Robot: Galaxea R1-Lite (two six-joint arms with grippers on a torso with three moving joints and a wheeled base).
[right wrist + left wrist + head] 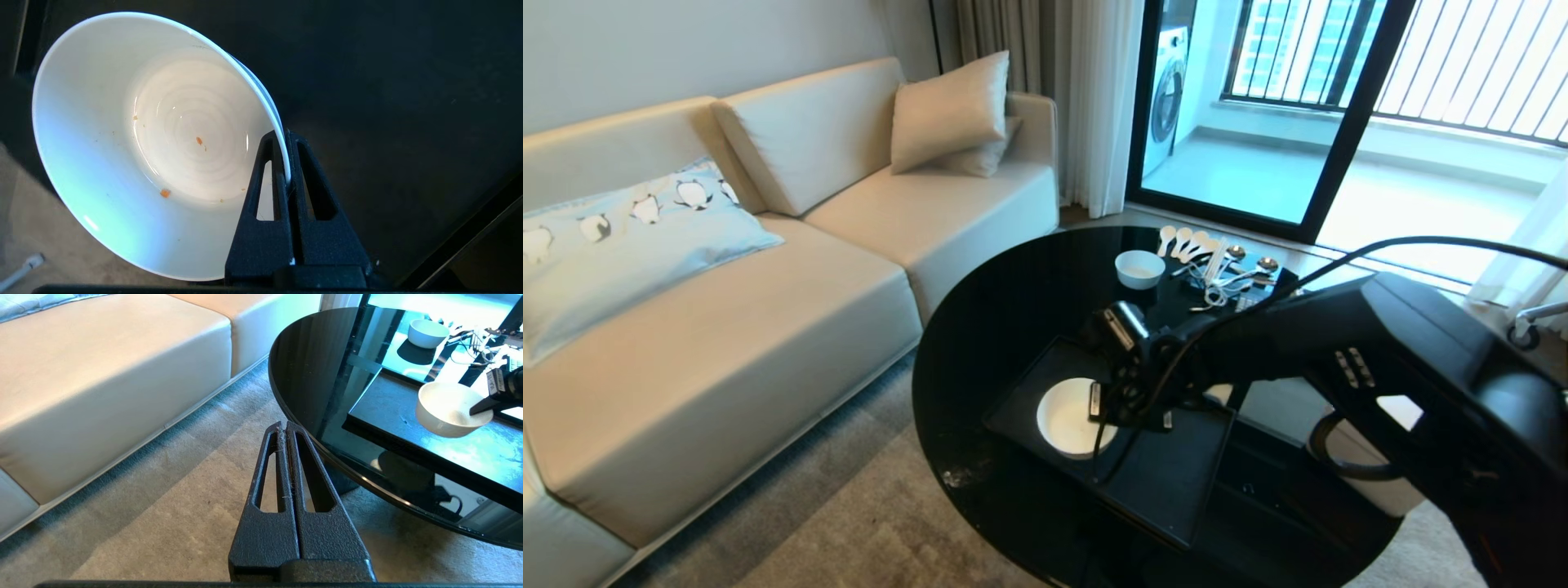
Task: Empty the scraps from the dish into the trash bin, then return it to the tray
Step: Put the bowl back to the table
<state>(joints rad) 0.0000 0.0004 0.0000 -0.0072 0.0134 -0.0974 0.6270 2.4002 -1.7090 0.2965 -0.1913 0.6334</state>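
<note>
The dish [1066, 420] is a plain white deep bowl, slightly tilted low over the left part of the black tray [1176, 482]. Whether it touches the tray I cannot tell. My right gripper [1097, 402] is shut on the dish's right rim. In the right wrist view one finger is inside and one outside the dish [122, 163] at the gripper [284, 132]. Of the scraps, only tiny orange specks [164, 192] cling to the inside. The trash bin is partly hidden. My left gripper [284, 424] hangs shut and empty over the carpet beside the table.
A smaller white bowl [1139, 268], white spoons [1188, 243] and a heap of cutlery [1229, 273] lie at the far side of the glossy round table [980, 327]. The sofa [727, 327] stands left. The pale rounded trash bin shows partly under my right arm.
</note>
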